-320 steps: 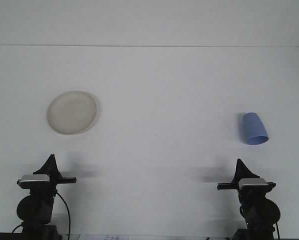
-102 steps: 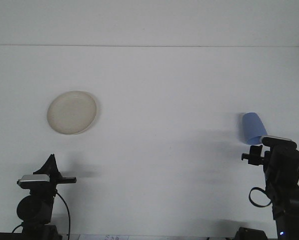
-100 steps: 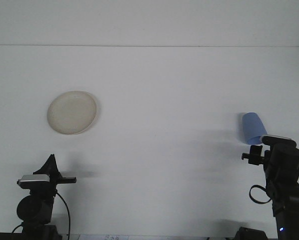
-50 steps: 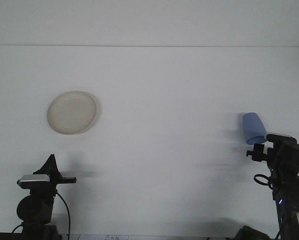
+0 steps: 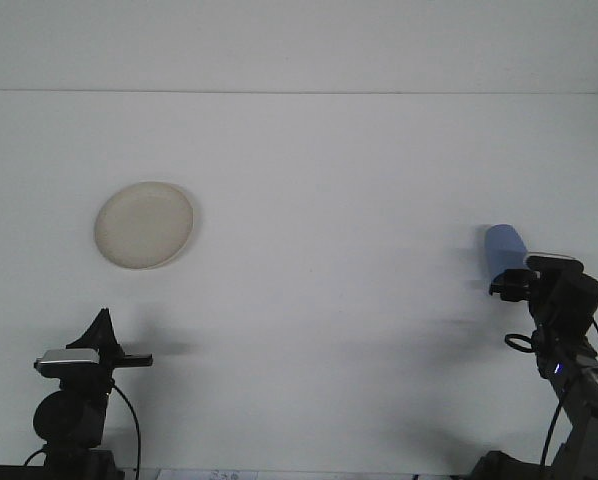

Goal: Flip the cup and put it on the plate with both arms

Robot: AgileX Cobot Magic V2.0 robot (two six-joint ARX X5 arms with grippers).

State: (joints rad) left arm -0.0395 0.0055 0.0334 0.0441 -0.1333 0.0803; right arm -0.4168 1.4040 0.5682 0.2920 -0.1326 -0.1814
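Note:
A blue cup [image 5: 502, 244] lies on its side at the right of the white table, its lower part hidden behind my right arm. My right gripper [image 5: 524, 280] is low just in front of the cup and overlaps its near end. A cream plate [image 5: 144, 224] sits at the left, with nothing on it. My left gripper [image 5: 103, 335] rests low at the front left, well short of the plate, with nothing in it.
The white table [image 5: 319, 200] runs back to a far edge against a pale wall. My right arm's dark body and cables [image 5: 574, 390] rise at the front right corner.
My right arm has left its rest at the front right and moved forward and right, up to the blue cup, now covering its lower end. Left arm, plate unchanged.

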